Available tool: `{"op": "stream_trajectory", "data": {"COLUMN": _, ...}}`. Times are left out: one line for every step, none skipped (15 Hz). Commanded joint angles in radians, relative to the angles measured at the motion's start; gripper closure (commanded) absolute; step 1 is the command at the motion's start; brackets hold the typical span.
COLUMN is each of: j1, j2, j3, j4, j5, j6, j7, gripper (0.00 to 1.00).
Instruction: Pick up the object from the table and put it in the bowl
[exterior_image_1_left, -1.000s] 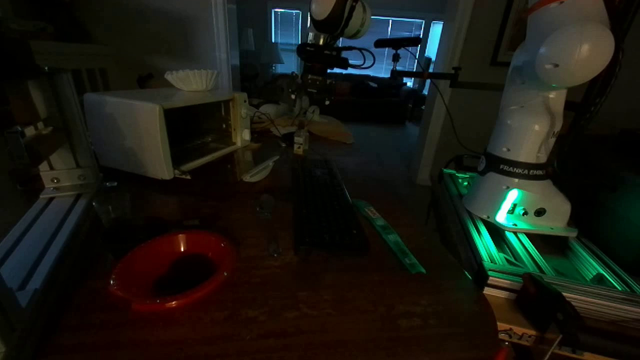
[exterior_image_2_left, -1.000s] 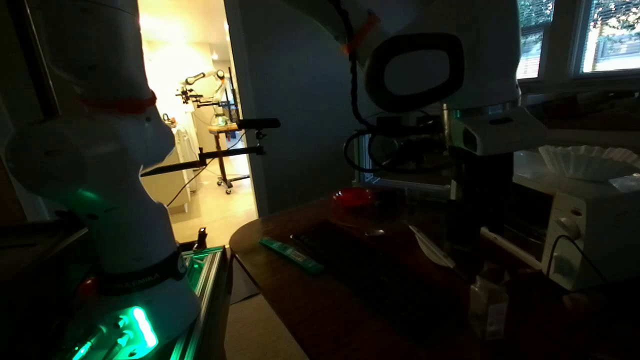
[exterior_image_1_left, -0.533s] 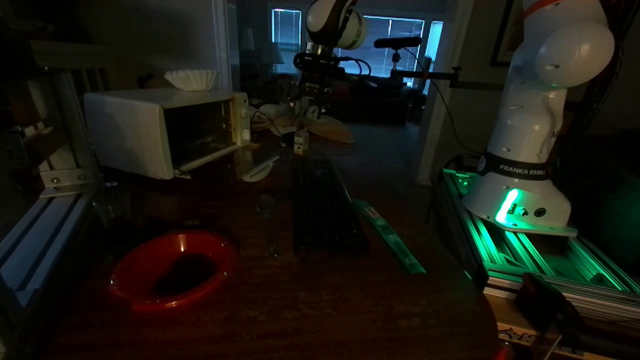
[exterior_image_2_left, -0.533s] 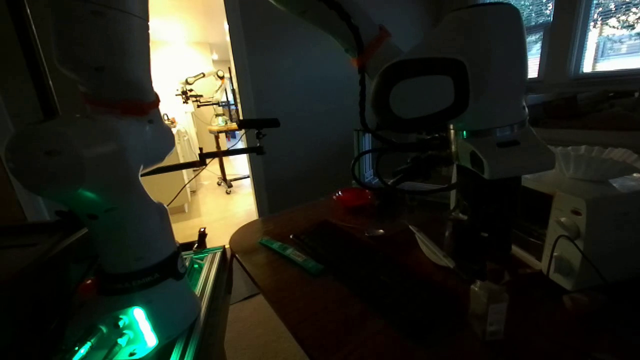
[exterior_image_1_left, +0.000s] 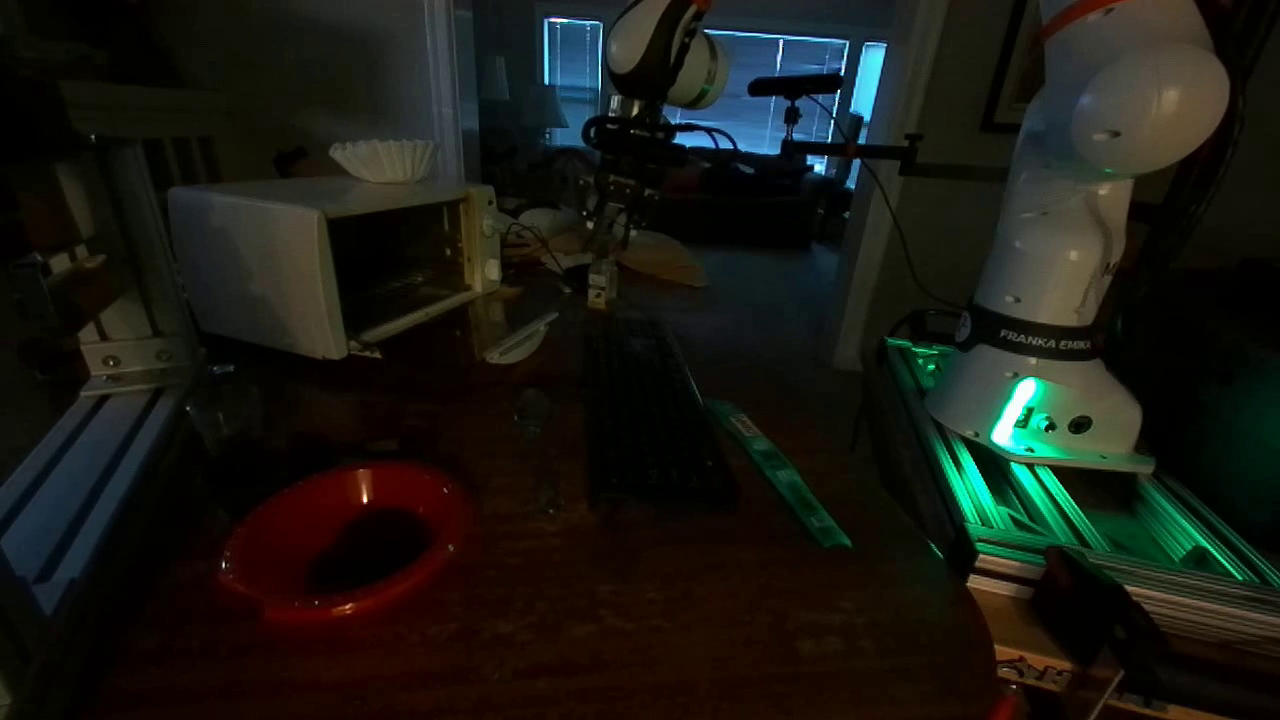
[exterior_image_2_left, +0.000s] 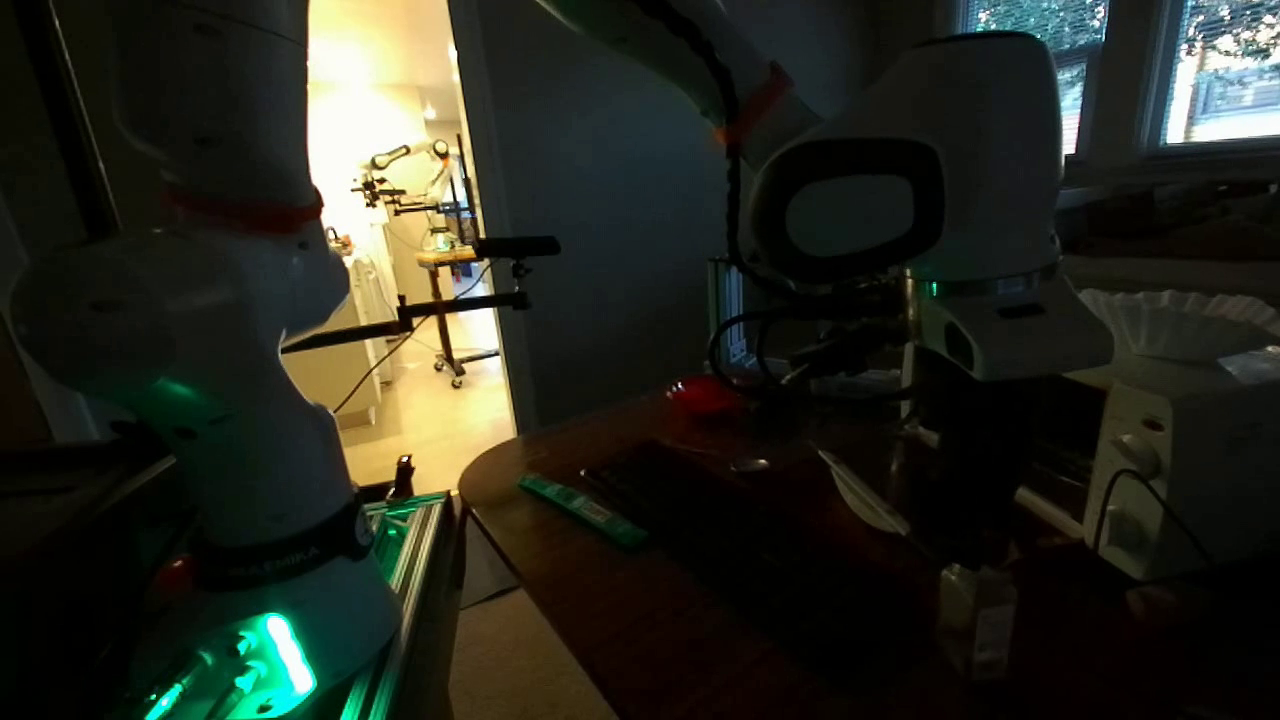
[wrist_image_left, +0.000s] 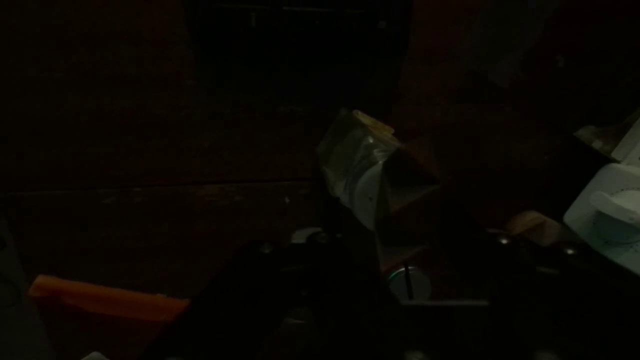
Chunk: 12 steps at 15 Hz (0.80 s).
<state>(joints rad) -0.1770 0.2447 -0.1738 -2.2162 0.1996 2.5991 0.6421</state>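
A small see-through package with a pale label (exterior_image_1_left: 600, 287) stands at the far end of the table, beyond the keyboard; it also shows in an exterior view (exterior_image_2_left: 977, 622). My gripper (exterior_image_1_left: 610, 240) points down just over its top. In the very dark wrist view the package (wrist_image_left: 357, 165) lies at and between the fingers of the gripper (wrist_image_left: 387, 205), which stand apart with a gap visible. Contact with the package cannot be made out. The red bowl (exterior_image_1_left: 450, 520) sits at the near left, a dark patch inside it; it shows small at the back of an exterior view (exterior_image_2_left: 690, 395).
A black keyboard (exterior_image_1_left: 655, 420) lies along the table, a green packet (exterior_image_1_left: 780, 475) beside it. A clear spoon-like item (exterior_image_1_left: 533, 410) and a white dish (exterior_image_1_left: 520, 340) lie nearby. An opened toaster oven (exterior_image_1_left: 260, 260) carries a paper filter (exterior_image_1_left: 385, 160).
The arm has come down, bringing the gripper closer to the package top. Its fingers appear nearer together than before. Package and bowl have not visibly moved.
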Motion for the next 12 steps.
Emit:
{"op": "stream_trajectory", "data": {"j1": 0.009, "j2": 0.02, "j3": -0.002, "j4": 0.014, "j5": 0.04, "j6": 0.013, "j7": -0.036, "gripper": 0.5}}
{"op": "stream_trajectory", "data": {"j1": 0.011, "j2": 0.02, "j3": -0.002, "j4": 0.015, "j5": 0.04, "j6": 0.014, "j7": -0.039, "gripper": 0.63}}
{"op": "stream_trajectory", "data": {"j1": 0.013, "j2": 0.024, "j3": -0.003, "j4": 0.018, "j5": 0.039, "j6": 0.014, "j7": -0.041, "gripper": 0.69}}
{"op": "stream_trajectory", "data": {"j1": 0.013, "j2": 0.027, "j3": -0.004, "j4": 0.022, "j5": 0.038, "j6": 0.011, "j7": -0.043, "gripper": 0.7}}
{"op": "stream_trajectory", "data": {"j1": 0.013, "j2": 0.029, "j3": -0.004, "j4": 0.023, "j5": 0.037, "j6": 0.012, "j7": -0.046, "gripper": 0.76}}
{"op": "stream_trajectory", "data": {"j1": 0.013, "j2": 0.031, "j3": -0.005, "j4": 0.024, "j5": 0.037, "j6": 0.012, "j7": -0.047, "gripper": 0.86}}
{"op": "stream_trajectory", "data": {"j1": 0.013, "j2": 0.031, "j3": -0.005, "j4": 0.027, "j5": 0.038, "j6": 0.01, "j7": -0.049, "gripper": 0.97}}
{"op": "stream_trajectory", "data": {"j1": 0.013, "j2": 0.031, "j3": -0.005, "j4": 0.029, "j5": 0.038, "j6": 0.01, "j7": -0.049, "gripper": 0.94}}
{"op": "stream_trajectory", "data": {"j1": 0.012, "j2": 0.031, "j3": -0.005, "j4": 0.031, "j5": 0.04, "j6": 0.009, "j7": -0.049, "gripper": 0.94}}
{"op": "stream_trajectory", "data": {"j1": 0.015, "j2": 0.019, "j3": -0.006, "j4": 0.03, "j5": 0.037, "j6": 0.002, "j7": -0.045, "gripper": 0.94}}
{"op": "stream_trajectory", "data": {"j1": 0.018, "j2": -0.005, "j3": -0.005, "j4": 0.025, "j5": 0.033, "j6": -0.014, "j7": -0.044, "gripper": 0.94}}
{"op": "stream_trajectory", "data": {"j1": 0.029, "j2": -0.034, "j3": -0.008, "j4": 0.019, "j5": 0.014, "j6": -0.018, "j7": -0.034, "gripper": 0.94}}
